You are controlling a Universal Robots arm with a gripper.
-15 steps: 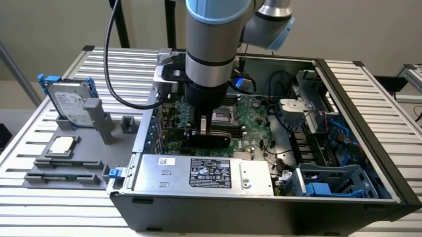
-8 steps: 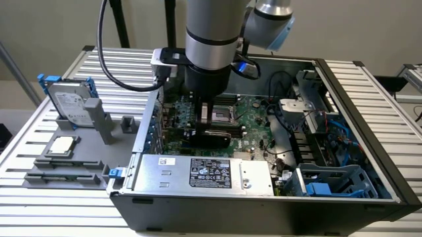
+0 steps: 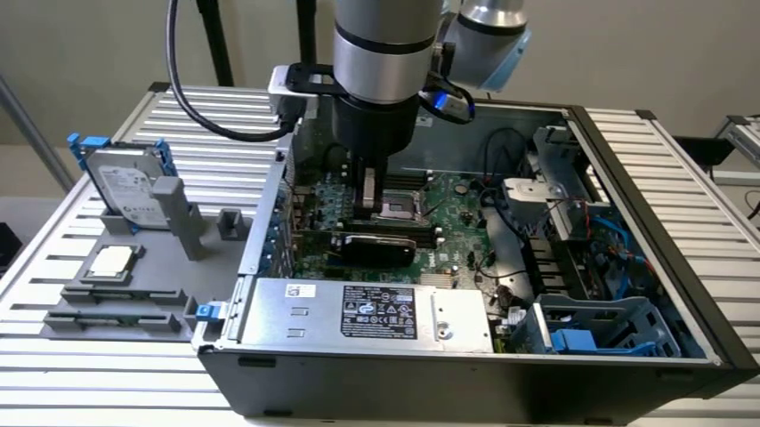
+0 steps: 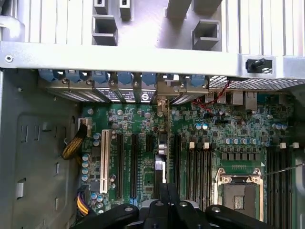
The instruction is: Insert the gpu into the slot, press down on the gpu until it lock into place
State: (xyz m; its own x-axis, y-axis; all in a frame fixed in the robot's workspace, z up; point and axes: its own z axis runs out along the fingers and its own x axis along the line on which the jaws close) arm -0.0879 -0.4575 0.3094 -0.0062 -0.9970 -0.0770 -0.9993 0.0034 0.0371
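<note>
- Gripper (image 3: 370, 200): lowered into the open computer case (image 3: 665, 294); its fingers are closed on nothing just above the gpu (image 3: 374, 244), which stands directly under it. In the wrist view the gripper (image 4: 164, 200) hides most of the card; a thin sliver of the gpu (image 4: 161, 167) runs away from the fingertips toward the case's rear wall.
- Slot: hidden beneath the card and gripper; whether the card is seated cannot be told.
- Motherboard (image 3: 457, 218): green, spreading all around the gripper. Just beside it lies the square silver processor socket (image 4: 240, 193), with black memory strips (image 4: 195, 171) between socket and card. On the opposite side, a white expansion connector (image 4: 104, 160).
- Power-supply box (image 3: 368, 311): grey metal, a little beyond the gpu toward the camera in the exterior view; its black-and-white label carries print too small to read.
- Blue bracket clips (image 4: 124, 77): a row along the rear wall, beyond the card's far end.
- Surface (image 3: 95, 294): ribbed metal, outside the case; farthest off, a hard drive (image 3: 125, 189) stands in a grey holder, its label unreadable.
</note>
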